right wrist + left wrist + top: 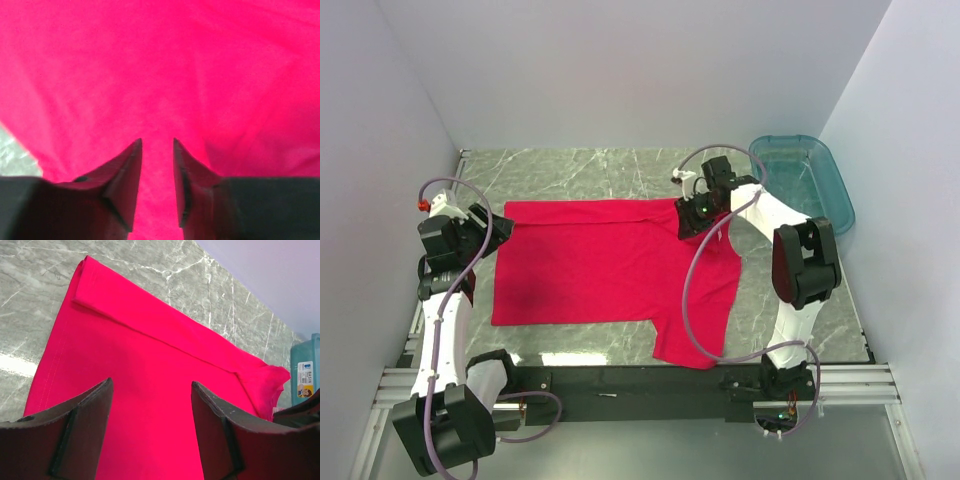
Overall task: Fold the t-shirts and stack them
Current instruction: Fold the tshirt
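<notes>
Top view: a red t-shirt (pixel 590 270) lies spread flat on the grey marble bench (pixel 570 170), mid-frame, with one part reaching toward the lower right. The left hand (pixel 490 232) is at the shirt's left edge. The right hand (pixel 692 222) is over its upper right corner. A teal tub (pixel 840 195) stands at upper right.

Left wrist view: the left hand's fingers stand wide apart above the cloth.

Right wrist view: red fills the frame. The right hand's fingers stand slightly apart, close over the cloth.
</notes>
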Robot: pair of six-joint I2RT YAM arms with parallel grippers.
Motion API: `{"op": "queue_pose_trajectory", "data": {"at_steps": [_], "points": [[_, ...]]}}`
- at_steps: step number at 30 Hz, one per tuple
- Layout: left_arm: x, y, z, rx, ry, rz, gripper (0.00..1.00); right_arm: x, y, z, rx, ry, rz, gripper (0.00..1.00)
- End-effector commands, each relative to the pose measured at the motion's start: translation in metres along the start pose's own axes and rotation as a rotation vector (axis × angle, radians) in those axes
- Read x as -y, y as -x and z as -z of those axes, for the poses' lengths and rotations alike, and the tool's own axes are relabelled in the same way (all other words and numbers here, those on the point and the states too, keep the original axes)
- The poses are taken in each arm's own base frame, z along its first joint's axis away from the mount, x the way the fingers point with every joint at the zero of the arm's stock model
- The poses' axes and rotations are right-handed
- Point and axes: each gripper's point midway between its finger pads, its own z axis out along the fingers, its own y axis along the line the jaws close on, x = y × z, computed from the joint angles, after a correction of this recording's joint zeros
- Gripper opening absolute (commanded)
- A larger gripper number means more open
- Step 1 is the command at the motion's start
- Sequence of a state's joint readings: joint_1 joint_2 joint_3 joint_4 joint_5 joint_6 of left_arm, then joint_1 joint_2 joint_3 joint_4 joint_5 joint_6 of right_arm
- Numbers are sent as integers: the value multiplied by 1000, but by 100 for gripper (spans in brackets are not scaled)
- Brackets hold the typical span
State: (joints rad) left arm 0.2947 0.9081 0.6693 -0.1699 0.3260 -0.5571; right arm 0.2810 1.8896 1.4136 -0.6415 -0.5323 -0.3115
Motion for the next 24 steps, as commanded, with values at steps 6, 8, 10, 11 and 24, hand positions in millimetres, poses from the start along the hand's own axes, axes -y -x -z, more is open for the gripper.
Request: {"op": "queue_pose_trajectory", "data": {"at_steps": [6, 8, 10, 11, 24], "points": [[5, 1, 0, 5, -30, -27, 69, 79, 18, -1, 37, -230, -123, 42], [6, 1, 0, 3, -30, -28, 69, 82, 21, -4, 37, -223, -117, 42], [5, 1, 0, 3, -27, -29, 69, 81, 25, -10, 31, -192, -123, 42], [5, 0, 0, 0, -27, -29, 69, 80, 25, -13, 27, -180, -129, 42], [4, 0, -2, -3, -23, -27, 69, 75, 4, -32, -33, -114, -169, 40]]}}
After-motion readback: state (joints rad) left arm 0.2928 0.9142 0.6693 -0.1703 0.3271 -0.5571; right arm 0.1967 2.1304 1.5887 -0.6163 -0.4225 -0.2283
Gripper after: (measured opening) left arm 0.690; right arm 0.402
